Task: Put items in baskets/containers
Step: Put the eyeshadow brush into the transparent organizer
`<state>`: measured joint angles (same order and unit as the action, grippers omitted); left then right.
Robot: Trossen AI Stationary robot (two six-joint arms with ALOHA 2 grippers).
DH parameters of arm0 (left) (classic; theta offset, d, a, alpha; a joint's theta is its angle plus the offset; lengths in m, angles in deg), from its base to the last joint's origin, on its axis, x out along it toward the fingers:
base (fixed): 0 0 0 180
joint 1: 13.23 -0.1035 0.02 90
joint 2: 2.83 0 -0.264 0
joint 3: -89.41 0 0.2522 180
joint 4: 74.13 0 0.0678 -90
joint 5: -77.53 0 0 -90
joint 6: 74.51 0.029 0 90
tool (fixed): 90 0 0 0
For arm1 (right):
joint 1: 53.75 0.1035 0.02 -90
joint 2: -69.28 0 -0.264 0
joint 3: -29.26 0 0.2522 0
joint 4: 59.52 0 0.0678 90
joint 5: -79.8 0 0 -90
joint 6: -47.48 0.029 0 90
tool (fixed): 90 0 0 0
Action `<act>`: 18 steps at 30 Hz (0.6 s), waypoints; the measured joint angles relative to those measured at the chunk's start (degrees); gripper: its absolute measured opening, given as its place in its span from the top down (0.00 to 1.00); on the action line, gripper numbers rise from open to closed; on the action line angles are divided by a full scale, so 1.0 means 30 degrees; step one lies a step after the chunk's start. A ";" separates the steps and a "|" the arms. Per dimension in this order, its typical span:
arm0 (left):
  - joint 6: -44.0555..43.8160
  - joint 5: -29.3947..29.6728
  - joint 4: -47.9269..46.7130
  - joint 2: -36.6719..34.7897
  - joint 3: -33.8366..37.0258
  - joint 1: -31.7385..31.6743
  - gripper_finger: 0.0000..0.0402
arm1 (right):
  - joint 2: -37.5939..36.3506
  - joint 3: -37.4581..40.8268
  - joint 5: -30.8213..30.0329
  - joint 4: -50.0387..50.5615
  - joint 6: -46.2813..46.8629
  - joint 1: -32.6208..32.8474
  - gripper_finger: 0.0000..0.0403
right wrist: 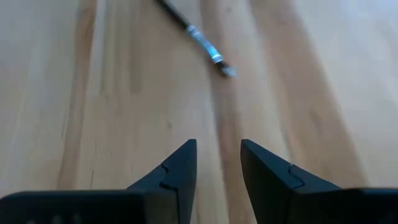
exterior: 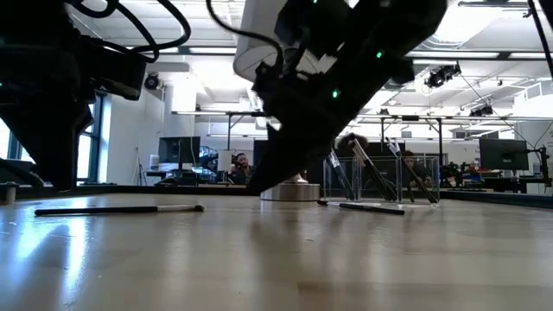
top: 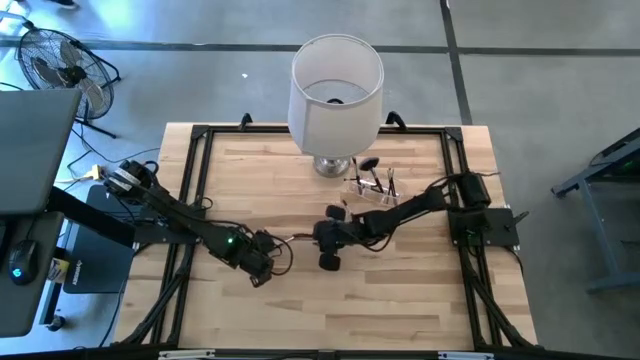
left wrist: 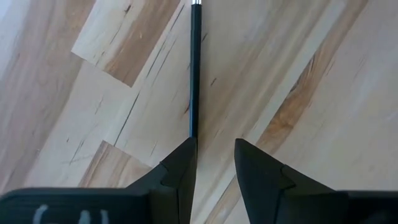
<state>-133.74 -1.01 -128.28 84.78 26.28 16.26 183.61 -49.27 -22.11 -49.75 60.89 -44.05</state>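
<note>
Left wrist view: the brush (left wrist: pixel 195 68) lies lengthwise, pointing straight away from the parted, empty left gripper (left wrist: pixel 215 163) fingers.

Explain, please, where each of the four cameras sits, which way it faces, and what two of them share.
High view: above, looking straight down at the wooden table, both dark arms, the white lampshade.
Low view: at table height, looking level across; a dark arm overhead, the clear plastic holder.
Left wrist view: down past the left gripper at a thin black brush handle.
Right wrist view: down past the open right gripper at a silver-ferruled brush.
High and low views share the holder.
</note>
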 joint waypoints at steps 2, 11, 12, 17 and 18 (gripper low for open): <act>-0.0323 0.0016 -0.0035 0.0000 0.0000 0.0000 0.74 | 0.0561 0.0007 0.1218 -0.0889 -0.0705 -0.0212 0.71; -0.1218 -0.0441 -0.0122 0.0000 0.0000 0.0000 0.74 | 0.1947 -0.0051 0.1698 -0.2963 -0.1915 -0.0498 0.70; -0.1297 -0.0565 -0.0198 0.0000 0.0000 0.0000 0.74 | 0.1960 -0.0051 0.1696 -0.3085 -0.2248 -0.0498 0.70; -0.1491 -0.0827 -0.0002 0.0000 0.0000 0.0000 0.74 | 0.2031 -0.0007 0.1939 -0.3896 -0.2984 -0.0742 0.70; -0.1504 -0.0905 0.0015 0.0000 0.0000 -0.0018 0.74 | 0.2103 -0.0007 0.2085 -0.4033 -0.2988 -0.0847 0.70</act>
<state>-138.26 -3.73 -128.24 84.78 26.28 16.21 189.92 -49.29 -15.85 -61.85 51.92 -46.59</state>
